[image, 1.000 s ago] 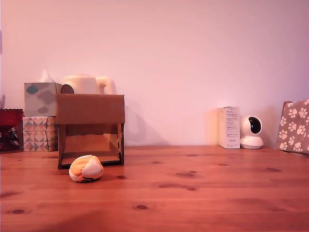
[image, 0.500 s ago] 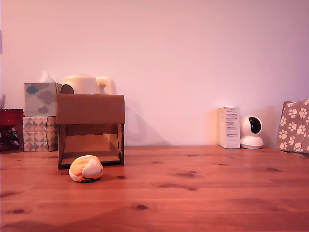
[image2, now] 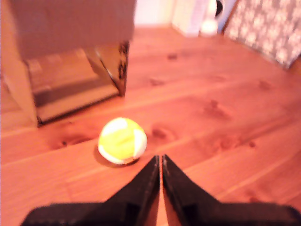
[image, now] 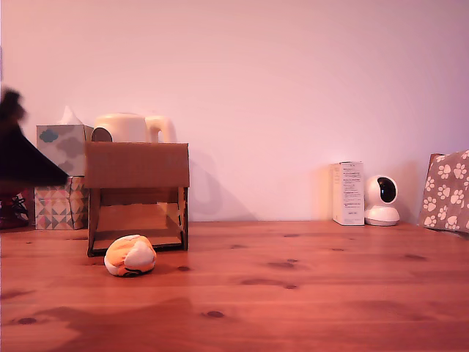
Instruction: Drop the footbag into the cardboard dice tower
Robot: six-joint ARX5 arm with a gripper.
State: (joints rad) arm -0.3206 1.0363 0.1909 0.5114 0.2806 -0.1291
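Note:
The footbag [image: 130, 255], a squashy orange, yellow and white ball, lies on the wooden table just in front of the cardboard dice tower [image: 137, 196]. The tower's cut-out lower front shows its inner ramp. A dark blurred piece of my arm [image: 22, 158] enters at the exterior view's left edge, above the table. In the wrist view my gripper [image2: 159, 159] is shut, its black fingers [image2: 142, 184] pressed together with nothing between them, tips still well above the footbag [image2: 122, 140] and away from it. The tower [image2: 66, 56] stands beyond the ball.
Patterned tissue boxes [image: 60, 176], a cream kettle [image: 132, 127] and a red bowl [image: 11, 178] crowd behind the tower. A white box [image: 347, 193], a small white camera [image: 381, 200] and a paw-print bag [image: 447, 191] stand at the exterior view's right.
My arm has come into the exterior view at its left edge, and a shadow now spreads over the table's front. The footbag and tower have not moved.

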